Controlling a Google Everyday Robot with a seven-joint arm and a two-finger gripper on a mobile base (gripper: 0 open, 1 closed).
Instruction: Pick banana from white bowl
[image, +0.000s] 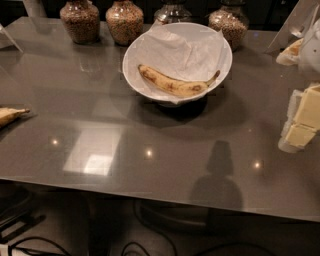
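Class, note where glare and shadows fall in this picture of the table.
Camera view: a square glare patch and small light spots on the table, front left and centre; a dark shadow under the bowl; the banana evenly lit; the gripper at the right edge, partly out of frame.

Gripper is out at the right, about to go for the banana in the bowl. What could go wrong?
1. The banana lies on crumpled paper; the gripper, at the view's right edge, may pinch paper too and drag it out.
2. The white bowl stands right on the table; a push on its rim could tip it toward the glass jars behind.
3. A second banana lies at the table's left edge; do not target it.
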